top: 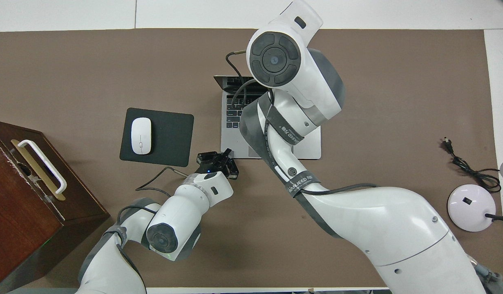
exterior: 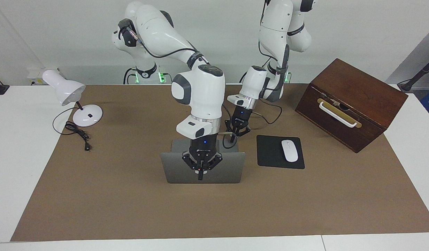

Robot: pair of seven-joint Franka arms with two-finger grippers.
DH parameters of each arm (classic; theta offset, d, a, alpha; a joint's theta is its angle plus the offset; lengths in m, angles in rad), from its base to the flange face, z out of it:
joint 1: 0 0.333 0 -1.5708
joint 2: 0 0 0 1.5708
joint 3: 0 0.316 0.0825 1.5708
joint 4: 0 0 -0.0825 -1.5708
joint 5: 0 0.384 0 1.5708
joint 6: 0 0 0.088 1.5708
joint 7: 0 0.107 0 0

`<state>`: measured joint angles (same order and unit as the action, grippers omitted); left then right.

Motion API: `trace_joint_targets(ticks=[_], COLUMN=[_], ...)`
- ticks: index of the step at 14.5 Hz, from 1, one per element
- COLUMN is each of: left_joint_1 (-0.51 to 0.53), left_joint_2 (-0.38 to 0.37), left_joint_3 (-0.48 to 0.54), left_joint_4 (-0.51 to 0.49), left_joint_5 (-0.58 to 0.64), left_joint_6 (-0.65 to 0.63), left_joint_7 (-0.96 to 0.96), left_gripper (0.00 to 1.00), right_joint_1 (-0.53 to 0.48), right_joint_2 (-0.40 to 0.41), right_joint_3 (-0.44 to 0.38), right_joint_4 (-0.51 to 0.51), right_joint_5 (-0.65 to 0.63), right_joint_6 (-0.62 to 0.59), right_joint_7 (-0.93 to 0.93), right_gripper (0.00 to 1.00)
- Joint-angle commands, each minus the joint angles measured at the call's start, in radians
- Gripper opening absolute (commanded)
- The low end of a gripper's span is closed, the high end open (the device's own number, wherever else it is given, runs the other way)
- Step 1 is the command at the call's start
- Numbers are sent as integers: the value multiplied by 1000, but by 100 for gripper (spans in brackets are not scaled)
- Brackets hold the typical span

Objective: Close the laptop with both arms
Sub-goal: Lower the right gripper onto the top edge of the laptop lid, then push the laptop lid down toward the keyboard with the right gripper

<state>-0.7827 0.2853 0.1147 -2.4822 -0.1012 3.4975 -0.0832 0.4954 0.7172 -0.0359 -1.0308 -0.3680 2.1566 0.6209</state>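
Observation:
The silver-grey laptop (exterior: 176,170) stands open in the middle of the mat, its lid upright and its outer face turned away from the robots. Its keyboard shows in the overhead view (top: 235,114). My right gripper (exterior: 200,177) points down, shut, over the middle of the lid's outer face, its tip near the lid's lower edge. It covers the logo, and its own arm hides it in the overhead view. My left gripper (exterior: 232,139) is shut and low at the base's corner nearest the robots, toward the left arm's end. It also shows in the overhead view (top: 226,154).
A black mousepad (exterior: 270,151) with a white mouse (exterior: 289,150) lies beside the laptop toward the left arm's end. A brown wooden box (exterior: 353,94) with a white handle stands past it. A white desk lamp (exterior: 64,90) and its cable (exterior: 76,132) sit at the right arm's end.

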Motion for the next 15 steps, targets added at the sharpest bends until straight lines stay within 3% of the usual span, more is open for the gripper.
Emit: trace_joint_targets(ticks=[1, 15], left_joint_1=[-23, -20], left_joint_2=[98, 120], left_joint_3=[19, 19], left_joint_4=[37, 29], left_joint_5=[-9, -8], left_joint_6=[5, 5], left_joint_7=[8, 8], left_gripper=[0, 0], right_joint_1=[-5, -26], right_joint_2=[16, 1], right_joint_3=[-6, -19], right_joint_4=[28, 26], right_joint_5=[67, 371], right_joint_6=[-12, -260], right_joint_7=[2, -131], right_gripper=[0, 0])
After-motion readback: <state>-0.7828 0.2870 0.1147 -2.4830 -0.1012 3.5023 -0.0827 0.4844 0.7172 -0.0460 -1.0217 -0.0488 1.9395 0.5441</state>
